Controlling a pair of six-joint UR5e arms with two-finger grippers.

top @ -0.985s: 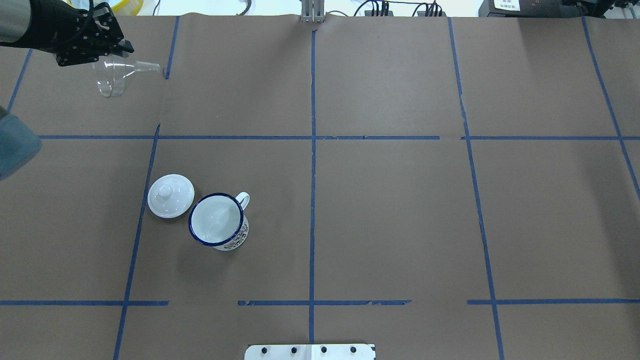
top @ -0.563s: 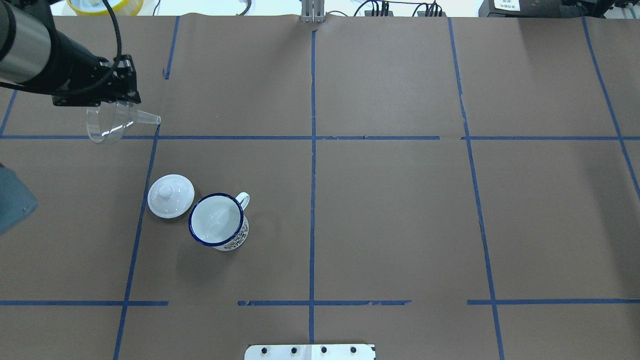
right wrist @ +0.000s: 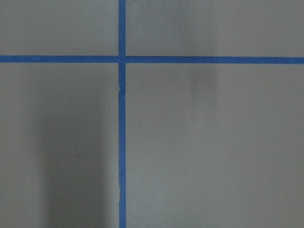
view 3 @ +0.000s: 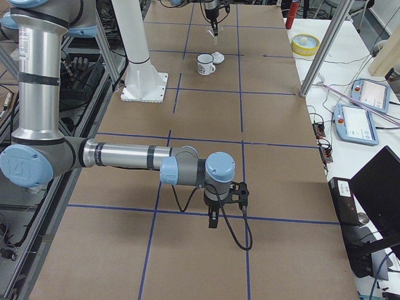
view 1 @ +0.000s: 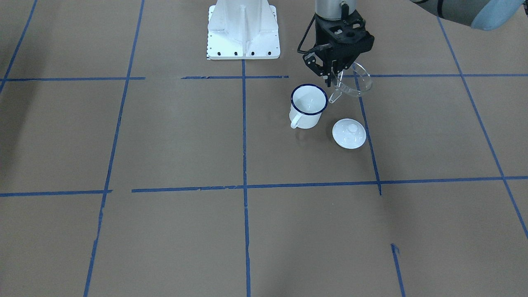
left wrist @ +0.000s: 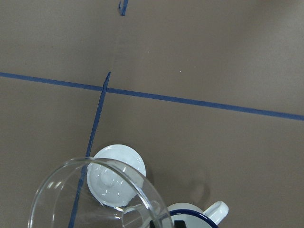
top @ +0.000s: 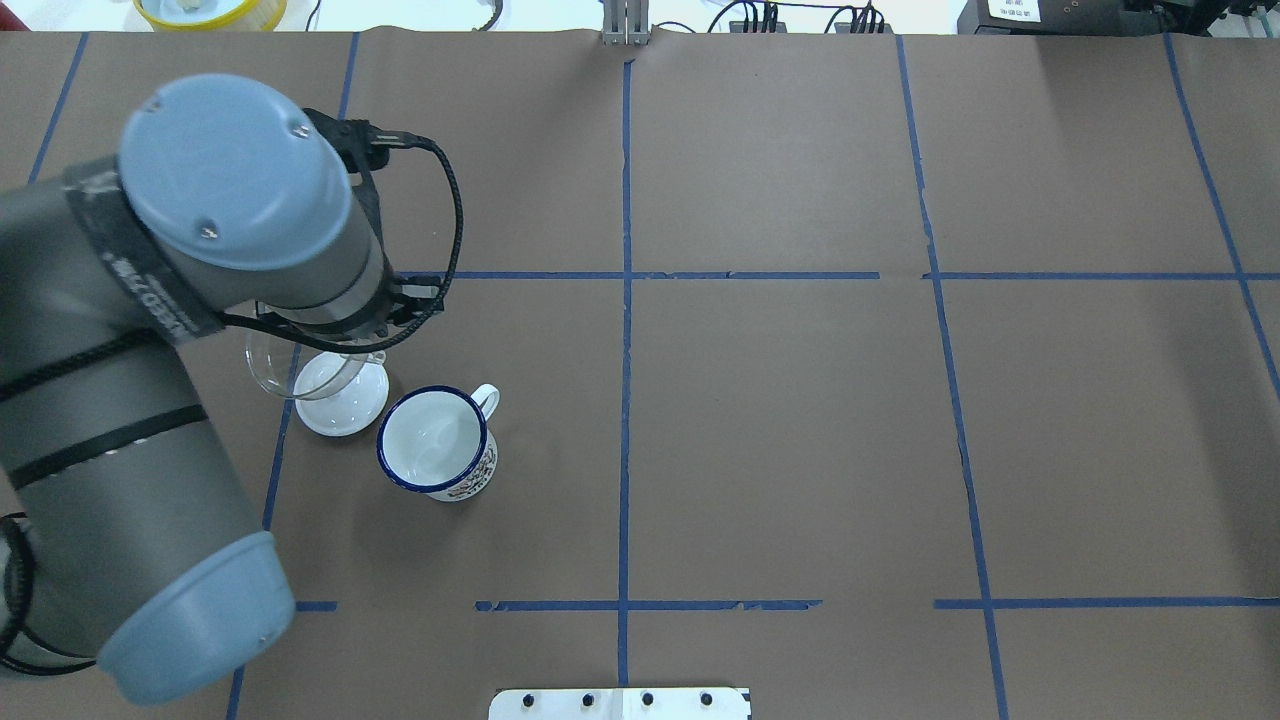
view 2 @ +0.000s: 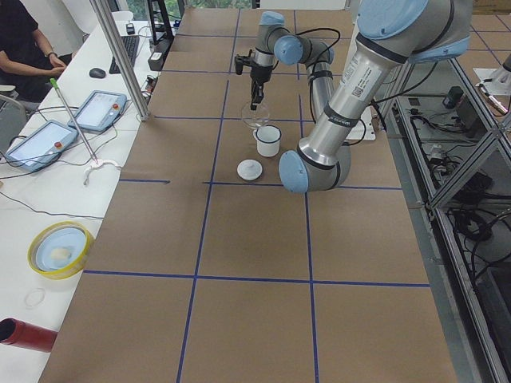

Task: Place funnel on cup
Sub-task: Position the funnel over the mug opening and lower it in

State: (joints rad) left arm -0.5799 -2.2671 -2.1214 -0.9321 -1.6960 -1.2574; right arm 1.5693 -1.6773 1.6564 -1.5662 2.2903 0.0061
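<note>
The clear funnel point(view 1: 354, 83) hangs tilted in my left gripper point(view 1: 332, 81), which is shut on its cone. Its stem points toward the cup. The funnel sits above and just beside the white mug with the blue rim point(view 1: 308, 105). In the overhead view the funnel's rim point(top: 283, 372) overlaps the white lid, and my left arm hides the gripper. The cup point(top: 433, 440) stands upright with its handle pointing away from the robot. The left wrist view shows the funnel bowl point(left wrist: 95, 190) close up. My right gripper point(view 3: 212, 220) shows only in the exterior right view, where it hangs open.
A round white knobbed lid point(view 1: 349, 133) lies flat on the table next to the cup; it also shows in the overhead view point(top: 345, 412). The robot's white base point(view 1: 242, 29) stands behind. Blue tape lines cross the brown paper. An operator sits beyond the table's edge point(view 2: 24, 40).
My left arm has swung from the far left corner toward the cup, carrying the funnel, which now hangs over the lid. Cup and lid have not moved.
</note>
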